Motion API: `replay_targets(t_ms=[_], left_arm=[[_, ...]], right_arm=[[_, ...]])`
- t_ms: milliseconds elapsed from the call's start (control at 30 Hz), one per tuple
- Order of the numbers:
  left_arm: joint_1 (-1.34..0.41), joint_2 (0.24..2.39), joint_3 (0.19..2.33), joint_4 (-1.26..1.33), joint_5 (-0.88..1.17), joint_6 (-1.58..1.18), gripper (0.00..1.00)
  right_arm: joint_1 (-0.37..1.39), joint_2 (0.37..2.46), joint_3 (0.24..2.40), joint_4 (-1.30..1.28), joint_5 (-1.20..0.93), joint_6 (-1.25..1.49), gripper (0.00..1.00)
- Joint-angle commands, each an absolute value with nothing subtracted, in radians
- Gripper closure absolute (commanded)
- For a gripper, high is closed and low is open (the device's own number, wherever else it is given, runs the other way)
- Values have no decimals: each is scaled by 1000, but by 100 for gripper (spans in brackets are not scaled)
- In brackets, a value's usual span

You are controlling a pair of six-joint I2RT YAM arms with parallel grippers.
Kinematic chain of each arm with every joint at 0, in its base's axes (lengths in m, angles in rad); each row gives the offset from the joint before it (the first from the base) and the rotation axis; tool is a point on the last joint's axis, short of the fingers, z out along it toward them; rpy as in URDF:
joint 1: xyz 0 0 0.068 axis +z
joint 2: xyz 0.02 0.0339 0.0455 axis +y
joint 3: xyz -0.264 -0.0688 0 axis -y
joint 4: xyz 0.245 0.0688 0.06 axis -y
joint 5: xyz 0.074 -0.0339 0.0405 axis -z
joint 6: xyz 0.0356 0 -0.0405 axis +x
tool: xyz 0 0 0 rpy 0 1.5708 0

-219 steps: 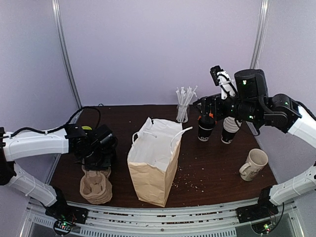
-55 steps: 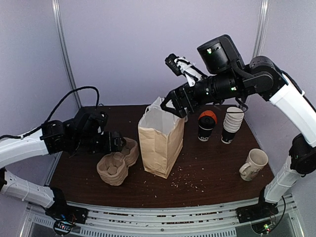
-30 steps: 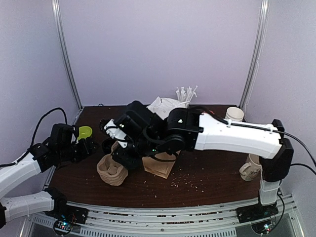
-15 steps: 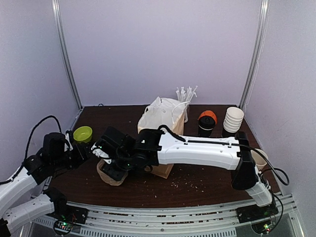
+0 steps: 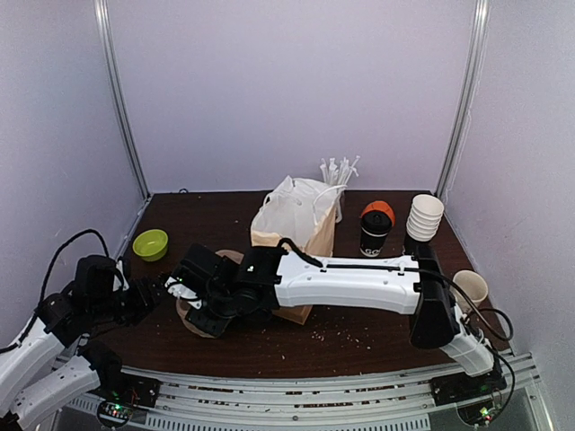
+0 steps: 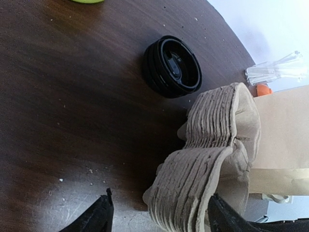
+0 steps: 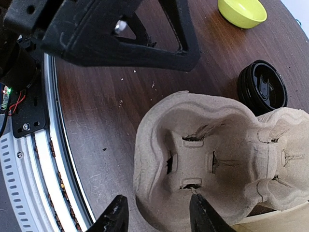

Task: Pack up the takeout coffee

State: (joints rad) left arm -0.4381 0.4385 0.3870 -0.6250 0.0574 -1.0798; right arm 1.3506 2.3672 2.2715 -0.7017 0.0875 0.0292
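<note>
The takeout coffee (image 5: 375, 233), a black paper cup with a black lid, stands at the back right beside the brown paper bag (image 5: 298, 235). No gripper is near it. My right arm reaches across to the left, and its gripper (image 5: 191, 303) (image 7: 159, 215) is open astride the near rim of the top pulp cup carrier (image 7: 212, 164): one finger is outside the rim, the other in a cup well. My left gripper (image 5: 158, 289) (image 6: 161, 220) is open too, with the near end of the carrier stack (image 6: 207, 159) between its fingers.
A stack of black lids (image 6: 172, 66) (image 7: 262, 87) lies behind the carriers. A green bowl (image 5: 150, 243) sits at the left. White paper cups (image 5: 424, 216), a cream mug (image 5: 471, 287) and a glass of straws (image 5: 337, 172) are on the right and at the back.
The right arm has sunk and slid toward the near left over the carrier stack. The left arm has drawn back toward the near left corner. The right jaws have narrowed, and the left jaws have opened wider.
</note>
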Motion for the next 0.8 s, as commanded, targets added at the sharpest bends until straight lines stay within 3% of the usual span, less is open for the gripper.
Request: replay_targets(t_ms=[0, 367, 600, 767], left_arm=[[-431, 404, 377, -673, 107, -1093, 30], [-430, 406, 341, -620, 218, -1078, 34], [-430, 415, 324, -601, 244, -1066, 42], [-430, 405, 341, -643, 255, -1054, 41]], right_arm=[[1352, 2381, 2302, -711, 80, 10, 55], [1353, 2395, 2310, -712, 86, 24, 56], [1349, 2397, 2310, -718, 91, 41, 57], [1349, 2390, 2309, -710, 87, 51, 51]])
